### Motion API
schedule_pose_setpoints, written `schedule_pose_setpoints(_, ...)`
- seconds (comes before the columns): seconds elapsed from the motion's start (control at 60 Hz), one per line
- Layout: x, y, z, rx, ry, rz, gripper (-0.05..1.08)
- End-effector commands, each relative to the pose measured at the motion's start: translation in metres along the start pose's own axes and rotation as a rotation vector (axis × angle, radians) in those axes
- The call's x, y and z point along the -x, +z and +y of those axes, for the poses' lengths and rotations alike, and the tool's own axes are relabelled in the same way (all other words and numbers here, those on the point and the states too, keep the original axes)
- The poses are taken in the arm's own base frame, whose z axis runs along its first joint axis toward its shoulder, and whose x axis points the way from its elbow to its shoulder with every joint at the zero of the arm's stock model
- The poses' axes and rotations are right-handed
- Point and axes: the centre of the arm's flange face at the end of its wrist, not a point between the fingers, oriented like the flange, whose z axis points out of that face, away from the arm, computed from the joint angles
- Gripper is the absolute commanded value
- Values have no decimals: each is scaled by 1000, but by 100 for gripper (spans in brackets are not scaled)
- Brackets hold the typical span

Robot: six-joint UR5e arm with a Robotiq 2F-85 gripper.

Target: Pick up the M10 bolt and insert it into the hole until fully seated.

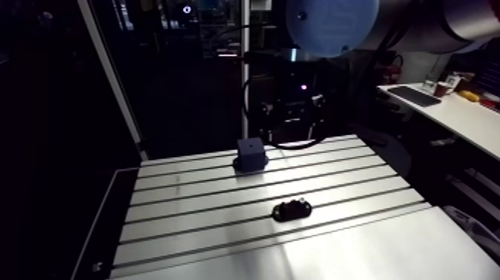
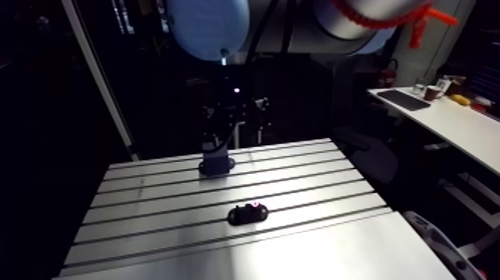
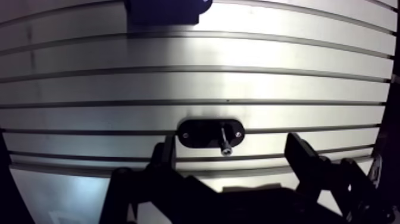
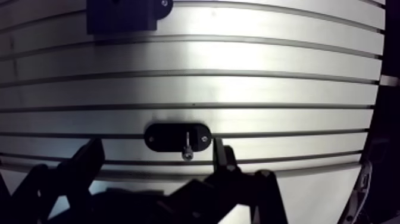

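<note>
Wrist view: the gripper [image 3: 231, 143] hangs above the slotted table [image 3: 309, 77] with its fingers [image 3: 168, 152] spread wide and nothing between them. Just ahead of the fingers sits a black oval holder [image 3: 199, 132], and the bolt [image 3: 224, 142] rests on it, one end poking past the holder's edge on the gripper's side. Whether the bolt lies flat or leans, I cannot tell. Well beyond the holder, at the table's far side, stands a dark block [image 3: 163, 9]. In the arm view the holder and block sit well apart.
</note>
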Motion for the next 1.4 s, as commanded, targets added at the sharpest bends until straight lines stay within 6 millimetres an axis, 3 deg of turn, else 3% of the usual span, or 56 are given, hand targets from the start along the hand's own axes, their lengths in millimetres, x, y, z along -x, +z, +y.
schedule_pose_setpoints(0.017,9,15,6,6,12,27,1)
schedule_pose_setpoints(0.633,37,51,17,-34,29,-28,1)
schedule_pose_setpoints(0.767,44,60,28,-39,43,-40,1)
schedule_pose_setpoints(1.0,52,66,29,-38,44,-36,2)
schedule_pose_setpoints(1.4,53,75,28,-40,32,-36,16)
